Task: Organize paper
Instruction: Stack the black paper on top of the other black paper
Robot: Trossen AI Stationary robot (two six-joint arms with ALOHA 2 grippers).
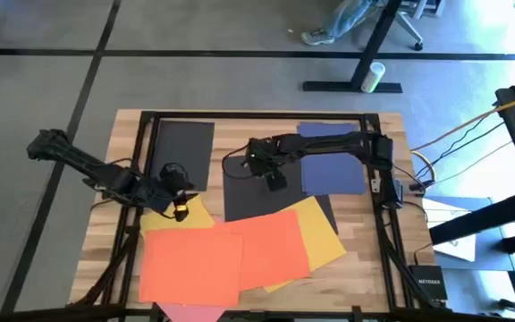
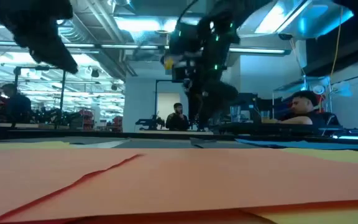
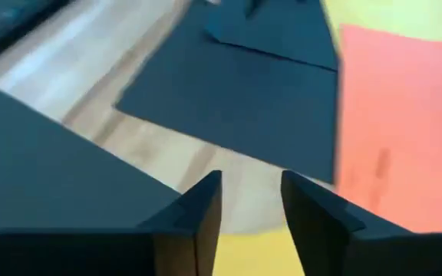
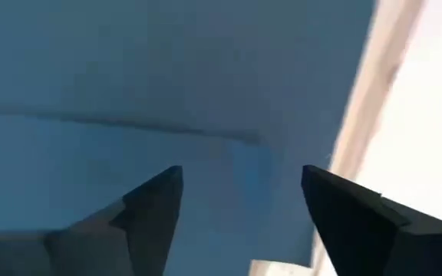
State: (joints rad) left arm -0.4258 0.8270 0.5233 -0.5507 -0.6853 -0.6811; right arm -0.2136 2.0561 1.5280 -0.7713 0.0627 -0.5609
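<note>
Under orange sheets [image 1: 222, 253]: yellow paper [image 1: 320, 234] half-hidden | both end effectors released, empty

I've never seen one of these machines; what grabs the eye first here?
The bright orange-red sheets fanned over a yellow sheet at the table's near edge stand out most. Behind them lie black sheets and a navy blue sheet, with the left gripper and the right gripper poised above, both open.
</note>
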